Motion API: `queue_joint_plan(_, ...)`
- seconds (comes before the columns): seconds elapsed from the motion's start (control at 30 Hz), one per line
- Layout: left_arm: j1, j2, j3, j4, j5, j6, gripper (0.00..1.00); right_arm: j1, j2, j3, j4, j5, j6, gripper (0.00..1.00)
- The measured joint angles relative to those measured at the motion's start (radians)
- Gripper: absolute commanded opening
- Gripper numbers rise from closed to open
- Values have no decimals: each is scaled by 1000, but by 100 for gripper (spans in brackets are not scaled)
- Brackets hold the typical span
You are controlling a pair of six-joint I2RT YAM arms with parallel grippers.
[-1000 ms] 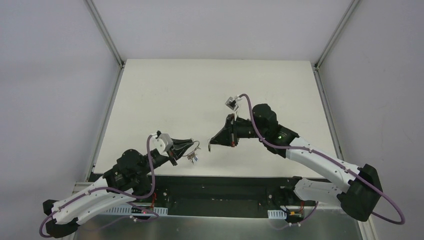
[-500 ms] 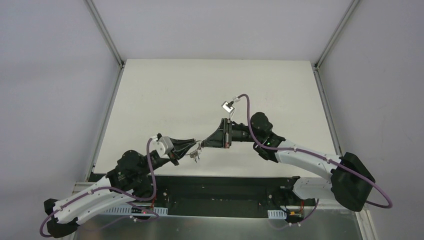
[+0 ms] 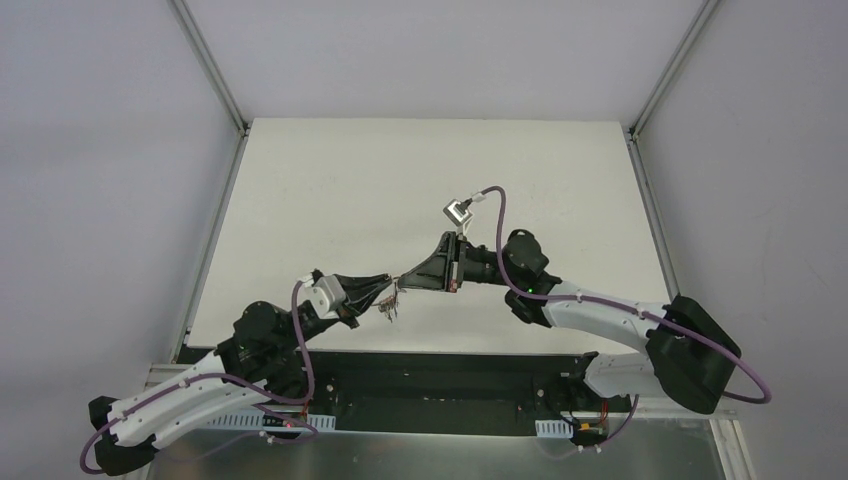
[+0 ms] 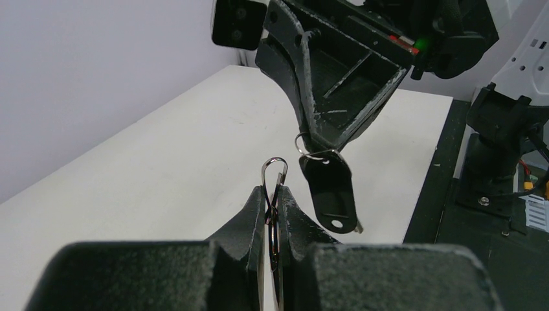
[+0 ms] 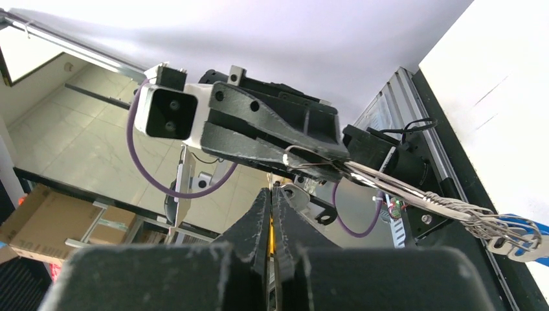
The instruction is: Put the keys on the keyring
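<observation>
From above, the left gripper [image 3: 388, 293] and right gripper [image 3: 411, 284] sit nearly tip to tip. The left wrist view shows the left clamped on the thin wire keyring [image 4: 275, 159] and the right pinching a small thin ring with a flat dark key [image 4: 329, 191] hanging from it, just beside it; feeding it slowly, square to the wire, looks best. The right wrist view shows shiny silver keys [image 5: 489, 222] bunched at the ring's far end.
</observation>
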Motion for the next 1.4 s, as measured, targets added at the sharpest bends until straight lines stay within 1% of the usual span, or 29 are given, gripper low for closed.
queue_joint_plan(0.17, 0, -19, 0, 3, 0, 6, 0, 4, 35, -7, 28, 15, 38, 0)
queue_joint_plan(0.6, 0, -51, 0, 5, 0, 10, 0, 34, 63, -7, 33, 22, 42, 0)
queue_joint_plan(1.4, 0, -59, 0, -6, 42, 22, 0, 37, 75, 6, 51, 36, 82, 0)
